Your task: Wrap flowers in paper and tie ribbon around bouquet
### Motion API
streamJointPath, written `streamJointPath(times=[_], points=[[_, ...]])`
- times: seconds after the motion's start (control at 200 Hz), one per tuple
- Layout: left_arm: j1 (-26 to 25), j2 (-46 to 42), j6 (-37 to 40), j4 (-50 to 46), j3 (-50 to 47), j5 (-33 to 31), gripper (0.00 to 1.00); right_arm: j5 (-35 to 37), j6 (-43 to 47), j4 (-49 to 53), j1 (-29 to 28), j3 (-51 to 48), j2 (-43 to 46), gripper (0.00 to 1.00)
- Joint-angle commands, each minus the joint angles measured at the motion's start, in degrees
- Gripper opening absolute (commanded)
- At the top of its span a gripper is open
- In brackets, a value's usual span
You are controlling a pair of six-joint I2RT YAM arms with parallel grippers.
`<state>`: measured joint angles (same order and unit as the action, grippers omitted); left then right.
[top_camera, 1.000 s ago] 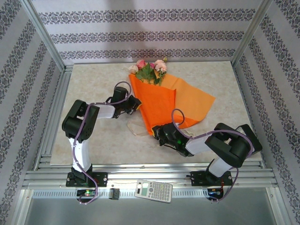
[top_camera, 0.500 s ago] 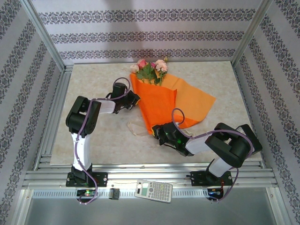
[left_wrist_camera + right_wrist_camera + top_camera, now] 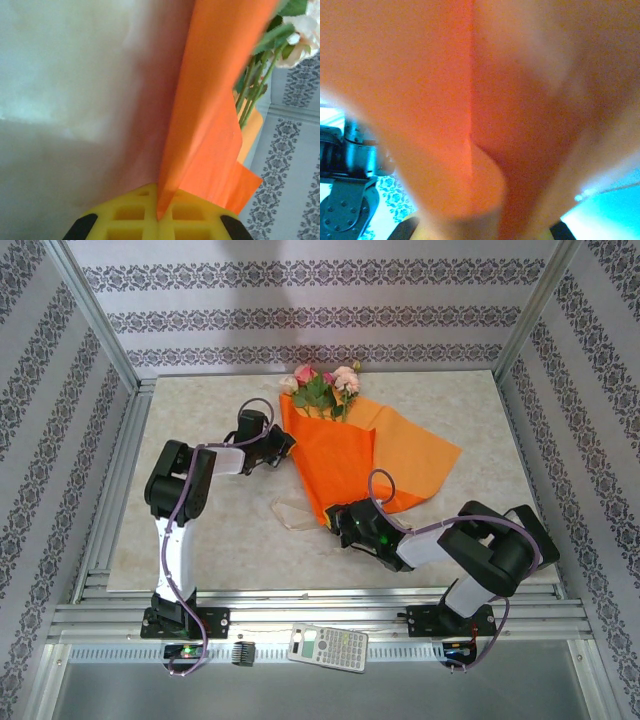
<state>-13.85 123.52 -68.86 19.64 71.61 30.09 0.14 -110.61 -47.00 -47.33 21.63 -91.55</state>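
Left gripper (image 3: 286,444): at the paper's (image 3: 335,465) left edge, toward its far end. Its yellow fingers (image 3: 130,215) are pressed together, pinching that edge.

The roses (image 3: 322,388) poke out past the paper's far end, with the stems inside the fold. The paper's long axis runs far to near, leaning slightly right as it comes near.

The ribbon (image 3: 292,524) lies loose just left of the paper's near tip and is nearer your right arm.

Right gripper (image 3: 338,520): at the paper's near tip, jaws pressed together. The blurred wrist view suggests it is pinching the paper.

Likely next move: open the left gripper and re-grip the left edge. You hold both ends, so the ribbon waits.
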Motion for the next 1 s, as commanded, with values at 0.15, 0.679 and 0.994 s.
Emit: streamJointPath(times=[0.15,0.679,0.994], points=[[3.25,4.17,0.09,3.08,4.51,-2.84,0.00,-3.11,1.58,1.21,0.04,-0.62,-0.99,0.00],[5.69,9.44,0.25,1.01,13.38,-2.43,0.09,-4.79,1.36,1.21,0.40,-0.36,-1.97,0.00],[7.39,12.48,0.29,1.24,18.21,-0.98,0.00,-5.02,1.32,1.12,0.49,-1.06,-1.75,0.00]])
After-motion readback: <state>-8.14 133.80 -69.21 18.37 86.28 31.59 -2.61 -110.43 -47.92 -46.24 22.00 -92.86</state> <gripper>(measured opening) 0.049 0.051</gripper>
